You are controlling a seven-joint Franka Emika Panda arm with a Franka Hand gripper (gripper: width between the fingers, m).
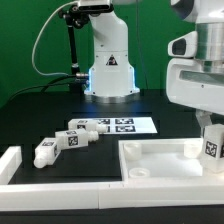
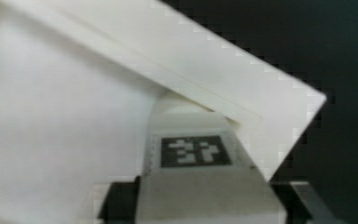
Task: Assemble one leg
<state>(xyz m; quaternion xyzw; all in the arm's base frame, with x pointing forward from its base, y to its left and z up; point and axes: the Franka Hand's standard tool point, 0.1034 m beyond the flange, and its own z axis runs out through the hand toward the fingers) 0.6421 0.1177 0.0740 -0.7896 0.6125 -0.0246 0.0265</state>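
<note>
My gripper (image 1: 207, 128) is at the exterior view's right, shut on one leg (image 1: 211, 147), a stubby white post with a black-and-white tag. It holds the leg upright at the near right corner of the large white tray-shaped part (image 1: 150, 147); I cannot tell whether they touch. In the wrist view the leg (image 2: 197, 150) sits between the two dark fingers (image 2: 119, 200), over a corner of the tray part (image 2: 87, 100). Three more legs (image 1: 68, 140) lie on the black table at the exterior view's left.
The marker board (image 1: 125, 125) lies flat behind the loose legs, in front of the robot base (image 1: 108, 75). A white rail (image 1: 60, 187) runs along the table's front, with a raised block (image 1: 10, 162) at its left end.
</note>
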